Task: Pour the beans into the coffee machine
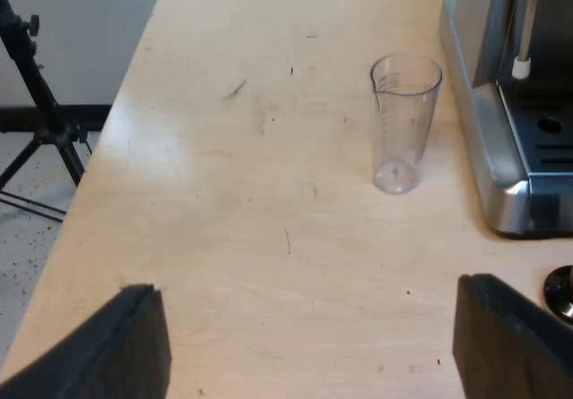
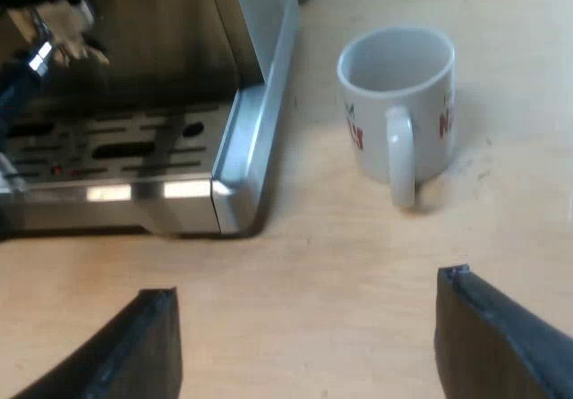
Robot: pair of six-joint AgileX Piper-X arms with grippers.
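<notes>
My left pincer hangs over the pale wooden table with its two black fingers spread wide and only bare tabletop between them. Beyond it the measuring glass stands upright on the table, a tapered clear-plastic tumbler with faint graduation marks, see-through down to its base. It sits just beside the brushed-metal base of the espresso machine without touching it, and the wood between the pincer and the glass carries just a few scuffs. Past the table's edge, a black tripod stands on the speckled floor. My right pincer is likewise spread wide and holds nothing, hovering near the machine's rounded chrome corner and its slotted drip tray. A white ceramic mug with red lettering stands upright near that corner, its handle towards the pincer.
</notes>
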